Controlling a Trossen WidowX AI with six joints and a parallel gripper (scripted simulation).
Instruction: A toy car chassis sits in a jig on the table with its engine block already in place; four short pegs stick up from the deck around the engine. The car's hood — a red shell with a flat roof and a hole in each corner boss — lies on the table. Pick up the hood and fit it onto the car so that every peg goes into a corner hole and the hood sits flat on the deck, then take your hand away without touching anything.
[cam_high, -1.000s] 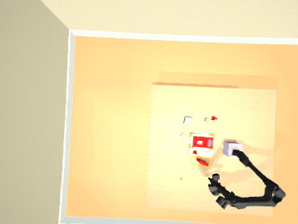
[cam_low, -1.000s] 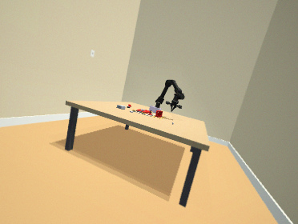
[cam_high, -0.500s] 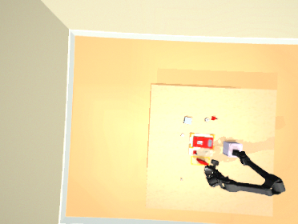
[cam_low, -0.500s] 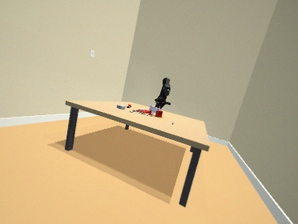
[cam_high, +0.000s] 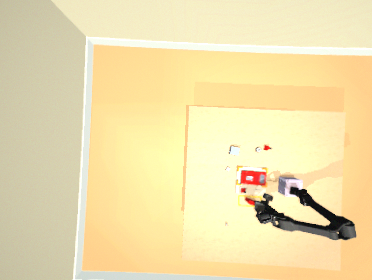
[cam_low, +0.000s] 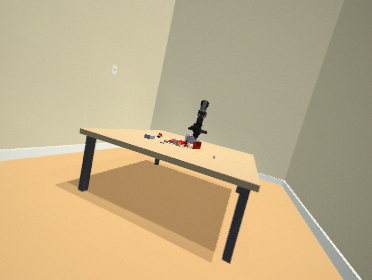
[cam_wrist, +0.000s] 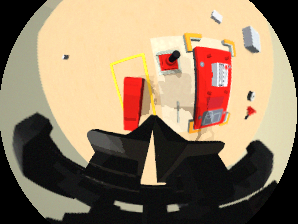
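Note:
The red hood (cam_wrist: 132, 102) (cam_low: 197, 145) (cam_high: 249, 201) appears to stand on one side on the table, a tall narrow red block partly inside a yellow outline (cam_wrist: 117, 90). The red chassis (cam_wrist: 203, 90) (cam_high: 244, 177) sits in the jig between yellow corner brackets, with the pale grey engine block (cam_wrist: 220, 74) on its deck and small pegs around it. My gripper (cam_wrist: 153, 117) (cam_low: 197, 136) is shut and empty, fingertips together. In the wrist view the tips appear just right of the hood's near end; whether they touch it I cannot tell. The hood's corner holes are hidden.
Between outline and chassis, a pale plate (cam_wrist: 175, 92) bears a small red square with a black stick (cam_wrist: 173, 56). Beyond the chassis lie a grey block (cam_wrist: 251, 39), a smaller pale block (cam_wrist: 216, 17), a small dark-and-white part (cam_wrist: 251, 95) and a red piece (cam_wrist: 251, 112). The arm's grey base (cam_high: 285, 186) stands beside the jig.

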